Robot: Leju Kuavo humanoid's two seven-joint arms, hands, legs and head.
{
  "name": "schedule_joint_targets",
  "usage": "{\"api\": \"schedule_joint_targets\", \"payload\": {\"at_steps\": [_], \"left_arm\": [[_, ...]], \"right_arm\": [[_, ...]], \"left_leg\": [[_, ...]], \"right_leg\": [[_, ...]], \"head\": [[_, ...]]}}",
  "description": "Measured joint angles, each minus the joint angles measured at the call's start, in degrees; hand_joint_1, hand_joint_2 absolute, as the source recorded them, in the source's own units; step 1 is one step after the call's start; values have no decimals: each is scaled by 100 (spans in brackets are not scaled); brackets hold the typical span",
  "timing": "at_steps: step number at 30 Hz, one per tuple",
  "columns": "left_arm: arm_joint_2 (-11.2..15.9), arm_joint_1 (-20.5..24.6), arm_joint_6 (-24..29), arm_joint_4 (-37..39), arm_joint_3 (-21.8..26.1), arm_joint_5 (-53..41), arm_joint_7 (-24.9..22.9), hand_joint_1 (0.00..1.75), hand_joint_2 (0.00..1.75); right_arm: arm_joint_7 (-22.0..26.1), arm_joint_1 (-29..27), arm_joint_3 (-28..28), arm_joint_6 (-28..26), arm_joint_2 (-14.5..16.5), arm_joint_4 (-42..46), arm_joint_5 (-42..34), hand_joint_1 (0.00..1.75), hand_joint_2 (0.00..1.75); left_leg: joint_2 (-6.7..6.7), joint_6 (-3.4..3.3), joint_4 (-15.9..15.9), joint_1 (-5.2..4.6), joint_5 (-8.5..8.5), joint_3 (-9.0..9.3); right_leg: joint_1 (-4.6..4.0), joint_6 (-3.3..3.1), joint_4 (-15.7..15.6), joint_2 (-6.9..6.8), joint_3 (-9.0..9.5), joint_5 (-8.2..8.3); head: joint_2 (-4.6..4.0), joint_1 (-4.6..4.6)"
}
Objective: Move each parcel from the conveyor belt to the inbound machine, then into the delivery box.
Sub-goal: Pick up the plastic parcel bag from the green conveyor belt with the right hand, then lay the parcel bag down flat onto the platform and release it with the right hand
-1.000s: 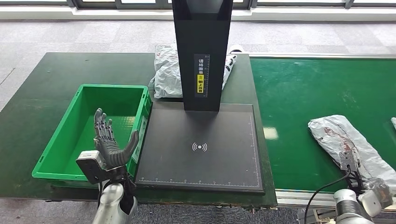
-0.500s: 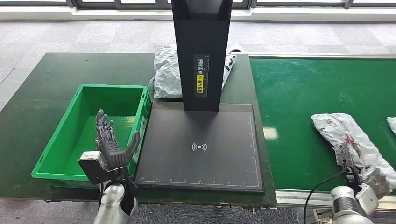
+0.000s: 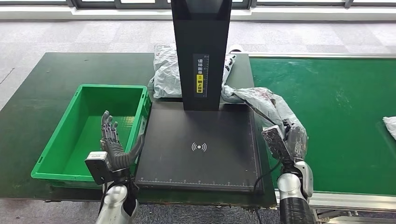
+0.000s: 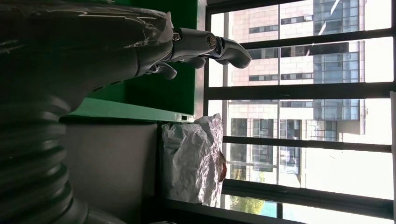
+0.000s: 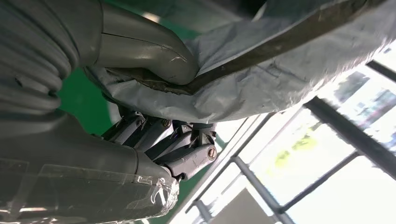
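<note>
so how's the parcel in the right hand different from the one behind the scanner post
The held parcel is gripped by the right hand and lifted over the scan plate's edge; the rear parcel lies on the table, partly hidden by the post. Both are crumpled grey plastic mailers.

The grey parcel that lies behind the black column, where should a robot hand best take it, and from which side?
Probably its wide left part, coming from the left over the table. The grey parcel lies flat behind the black column, which hides its middle; a small end shows on the right. The left robot hand is open and on that side.
</note>
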State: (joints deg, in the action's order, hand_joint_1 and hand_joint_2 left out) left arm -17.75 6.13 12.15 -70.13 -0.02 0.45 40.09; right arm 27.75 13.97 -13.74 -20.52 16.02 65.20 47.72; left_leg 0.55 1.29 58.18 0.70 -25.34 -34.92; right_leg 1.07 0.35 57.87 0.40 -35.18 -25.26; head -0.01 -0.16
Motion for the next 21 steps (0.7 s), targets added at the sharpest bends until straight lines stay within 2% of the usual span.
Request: {"api": "schedule_joint_targets", "payload": {"at_steps": [4,7,14,19,21], "left_arm": [[0,12,3,60,-4,-16,6,0,175],[0,15,13,87,-4,-16,10,0,175],[0,18,37,114,-4,-20,17,0,175],[0,19,45,122,-4,-23,19,0,175],[0,20,47,126,-5,-23,19,0,175]], "right_arm": [[10,-264,768,165,287,427,-110,175,175],[-39,-306,1126,218,359,549,-232,175,175],[-9,-290,1547,529,371,570,-480,175,175],[18,-288,1707,564,372,559,-501,175,175],[-80,-278,1786,810,376,519,-472,175,175]], "left_leg": [[-14,-2,0,-2,-5,8],[-15,-1,0,-2,-4,9],[-16,3,0,-5,1,14],[-15,4,0,-7,2,13],[-15,4,-1,-7,2,14]], "right_leg": [[3,0,0,11,-1,-1],[2,-1,0,10,1,-1],[2,-3,0,11,6,5],[0,-4,0,10,6,5],[-2,-4,0,10,9,5]], "head": [[-1,-1],[-1,0],[-1,-1],[-1,-1],[-1,0]]}}
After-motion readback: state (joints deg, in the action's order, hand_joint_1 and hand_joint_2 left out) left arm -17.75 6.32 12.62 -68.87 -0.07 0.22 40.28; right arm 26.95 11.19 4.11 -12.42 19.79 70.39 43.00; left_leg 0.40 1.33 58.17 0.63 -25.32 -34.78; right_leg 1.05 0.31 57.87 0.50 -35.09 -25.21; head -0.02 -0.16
